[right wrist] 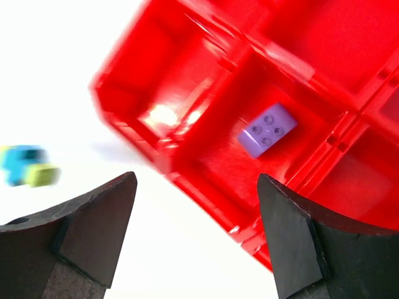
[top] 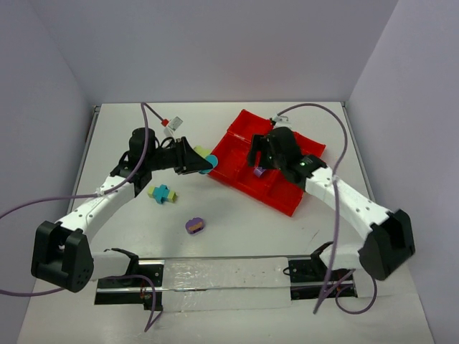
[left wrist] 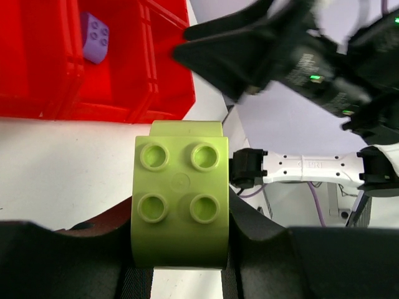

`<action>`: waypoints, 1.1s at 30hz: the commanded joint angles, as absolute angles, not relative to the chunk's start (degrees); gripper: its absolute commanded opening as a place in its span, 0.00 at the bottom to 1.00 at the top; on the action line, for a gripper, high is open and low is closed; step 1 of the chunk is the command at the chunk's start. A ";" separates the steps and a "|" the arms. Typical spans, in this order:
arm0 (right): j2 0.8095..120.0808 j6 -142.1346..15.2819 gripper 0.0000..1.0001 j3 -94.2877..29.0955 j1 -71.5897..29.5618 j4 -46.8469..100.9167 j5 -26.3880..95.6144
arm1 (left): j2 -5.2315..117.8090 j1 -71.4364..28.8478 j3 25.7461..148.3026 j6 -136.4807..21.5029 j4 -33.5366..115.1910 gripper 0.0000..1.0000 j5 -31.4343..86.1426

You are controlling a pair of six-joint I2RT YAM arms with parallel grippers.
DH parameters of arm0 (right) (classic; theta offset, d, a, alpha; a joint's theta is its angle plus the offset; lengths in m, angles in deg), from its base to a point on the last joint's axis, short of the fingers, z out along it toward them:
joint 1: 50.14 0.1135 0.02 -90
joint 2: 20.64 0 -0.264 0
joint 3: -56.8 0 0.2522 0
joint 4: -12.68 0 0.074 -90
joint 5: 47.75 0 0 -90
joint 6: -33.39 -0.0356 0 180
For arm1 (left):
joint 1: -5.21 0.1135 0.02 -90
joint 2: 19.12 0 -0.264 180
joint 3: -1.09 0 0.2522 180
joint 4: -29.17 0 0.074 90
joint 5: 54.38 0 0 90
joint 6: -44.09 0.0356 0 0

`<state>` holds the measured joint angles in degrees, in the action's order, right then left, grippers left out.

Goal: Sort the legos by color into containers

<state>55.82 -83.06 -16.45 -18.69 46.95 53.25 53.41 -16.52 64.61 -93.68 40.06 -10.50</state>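
My left gripper (left wrist: 179, 219) is shut on a lime-green lego (left wrist: 179, 193), studs up, just left of the red tray's (left wrist: 128, 81) near corner. From above, this lego (top: 207, 159) shows a teal part at the tip of the left gripper (top: 198, 160). My right gripper (right wrist: 196, 230) stands open over the tray (right wrist: 206, 93), nothing between its fingers. A purple lego (right wrist: 267, 129) lies loose in a compartment below it, and shows from above (top: 258, 172) beside the right gripper (top: 258, 159). A teal-and-yellow lego (top: 163, 193) and a purple-and-yellow lego (top: 194, 226) lie on the table.
The red tray (top: 241, 135) sits tilted at the back right of the white table (top: 237, 229). White walls close the table on three sides. Purple cables arch above both arms. A clear strip with mounts runs along the near edge.
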 commanded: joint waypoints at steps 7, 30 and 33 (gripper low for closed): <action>37.88 -80.33 0.85 -12.52 -20.96 32.29 16.60 | 56.28 -20.44 67.14 -91.30 30.72 0.00 -22.71; 45.83 -92.80 0.72 -8.20 -20.96 16.86 -2.92 | 54.69 -22.13 67.28 -92.05 26.47 0.00 -25.78; 46.49 -93.52 0.70 -7.49 -20.96 15.15 -3.34 | 54.12 -22.13 67.06 -92.47 25.41 0.00 -26.00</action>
<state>46.16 -91.58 -8.22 -20.56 21.43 -0.81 56.24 -21.84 64.61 -92.16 30.68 -23.96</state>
